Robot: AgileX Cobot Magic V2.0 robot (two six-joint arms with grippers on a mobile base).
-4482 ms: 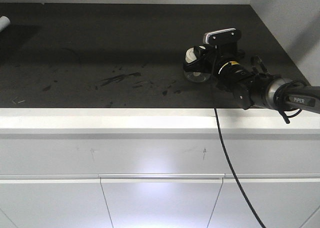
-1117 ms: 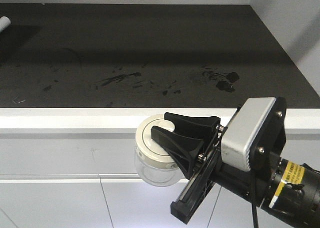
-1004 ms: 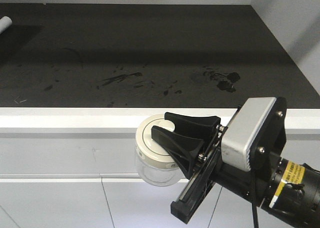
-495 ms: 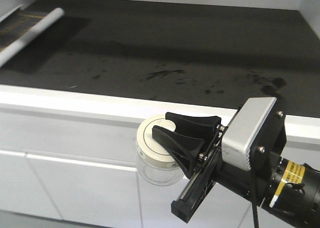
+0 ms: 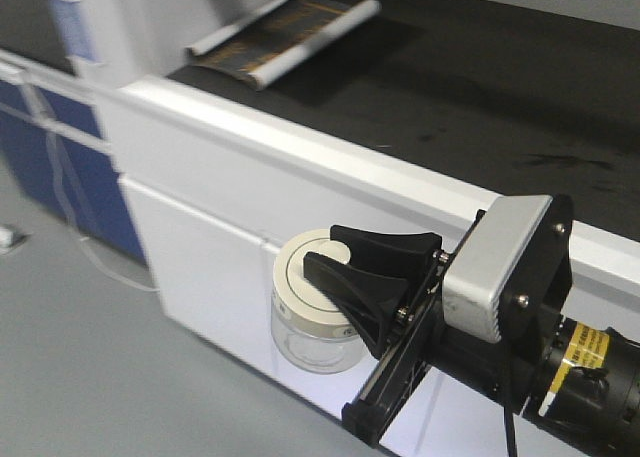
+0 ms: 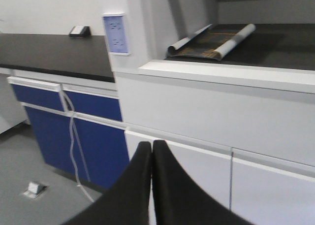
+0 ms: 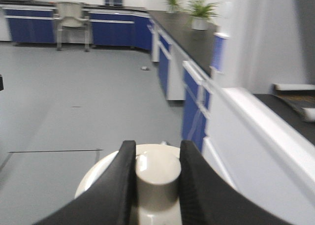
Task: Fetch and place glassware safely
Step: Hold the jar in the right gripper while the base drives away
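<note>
The right pincer (image 5: 326,249) reaches in from lower right, fingers clamped on the knob of the glassware (image 5: 298,295). The left pincer (image 6: 151,151) is pressed closed.

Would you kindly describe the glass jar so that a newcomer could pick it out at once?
Before the long white bench with the black top hangs the right gripper. Its black fingers pinch the knob of a cream-white lid, under which sits the small squat clear glass jar. It is the only thing held in the air; the rolled sheet lies on the bench.
</note>
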